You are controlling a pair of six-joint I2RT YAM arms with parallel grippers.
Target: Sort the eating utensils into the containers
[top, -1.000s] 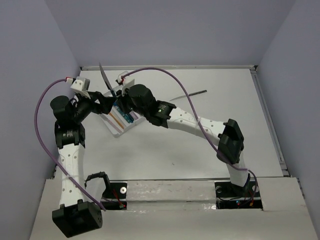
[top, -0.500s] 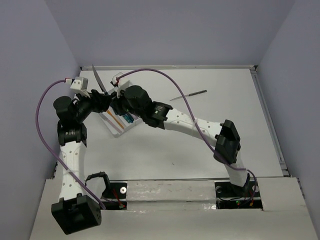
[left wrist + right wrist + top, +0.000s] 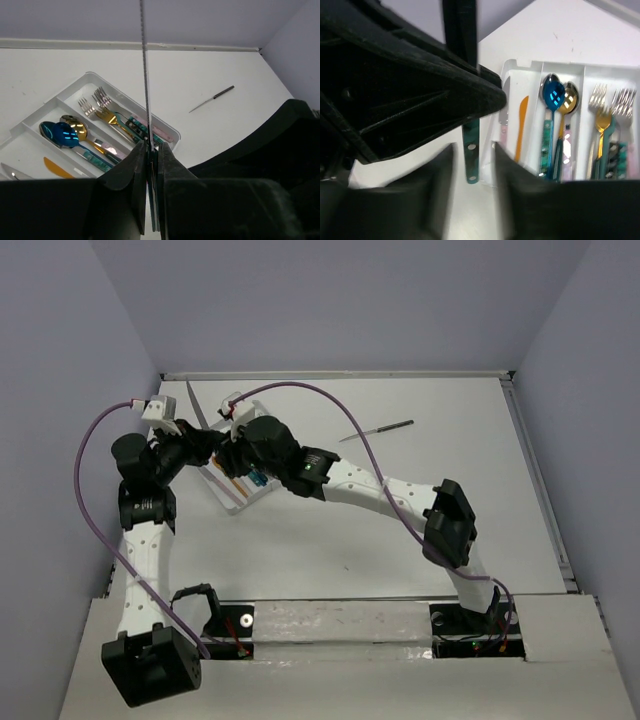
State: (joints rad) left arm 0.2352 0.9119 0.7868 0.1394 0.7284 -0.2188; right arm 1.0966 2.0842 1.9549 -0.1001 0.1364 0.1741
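Note:
A knife with a teal riveted handle (image 3: 471,150) and a thin serrated blade (image 3: 144,65) is held over the tray's left end, blade (image 3: 195,400) pointing away. My left gripper (image 3: 151,147) is shut on its handle. My right gripper (image 3: 472,155) stands open around the handle's lower end, and its blurred fingers (image 3: 440,170) do not touch it. The white three-compartment tray (image 3: 90,76) holds forks (image 3: 100,102), a blue spoon (image 3: 60,132), a gold spoon (image 3: 75,126) and an orange knife (image 3: 57,167). The two grippers meet above the tray (image 3: 232,502).
A dark-handled knife (image 3: 375,430) lies alone on the white table to the right of the tray. The left wall and back wall stand close to the tray. My right arm (image 3: 350,480) stretches diagonally across the table's middle.
My left gripper has closed on the knife's handle. My right gripper has opened off it. My right wrist shifted slightly to the left, my left wrist slightly to the right.

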